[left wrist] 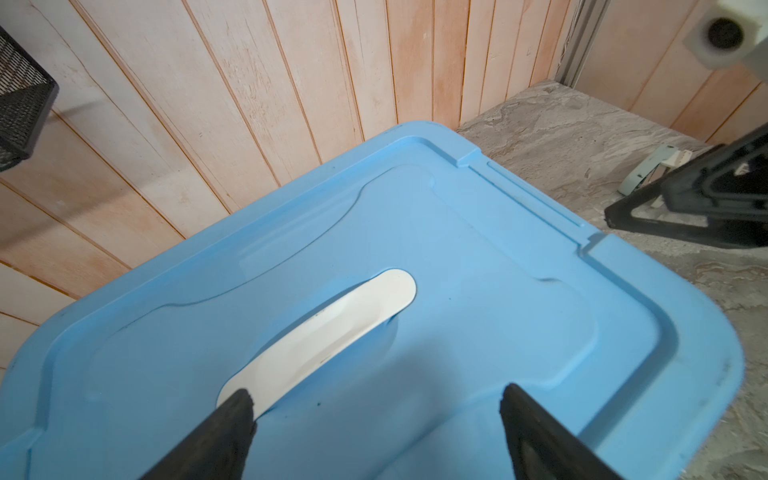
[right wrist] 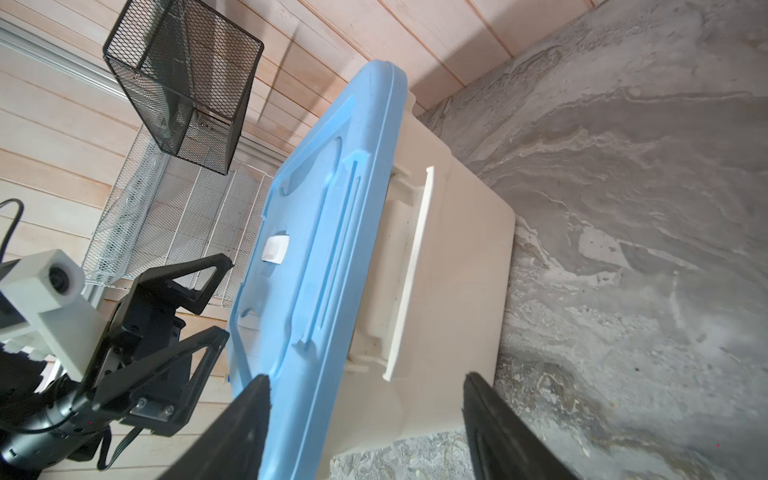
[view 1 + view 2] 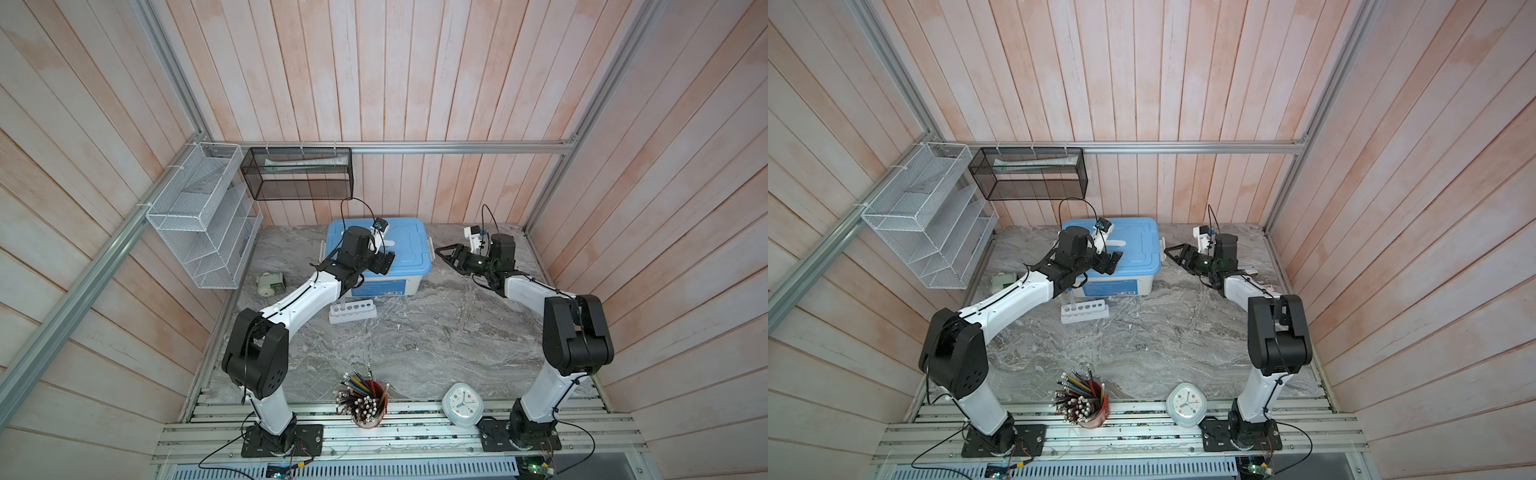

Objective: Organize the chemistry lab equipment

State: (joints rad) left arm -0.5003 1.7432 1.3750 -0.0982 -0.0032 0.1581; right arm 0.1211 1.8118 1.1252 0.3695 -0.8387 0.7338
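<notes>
- My left gripper is spread wide and holds nothing. It hangs over the front-left part of the blue lid.
- In the left wrist view, one of its fingertips crosses the end of the white handle set into the lid. I cannot tell whether it touches.
- My right gripper is open too, jaws well apart, gripping nothing. It points at the right end wall of the box.
- In both top views its tips sit just beside the white latch on that wall, about level with the lid's rim. I cannot make out any contact.
- The lid lies closed on the box, which stands at the back of the table, near the wall.
- The rack stands on the table just in front of the box's left corner, beside my left forearm, with its row of holes facing up.
- Something clear stands at the rack's left end, too faint to name.
- The rack is apart from both grippers.
- The pencil cup and clock sit at the front edge, between my two bases.
- A black basket and a white shelf hang on the walls at back left.
- A small pale thing lies on the table below the shelf. I cannot tell what it is.
</notes>
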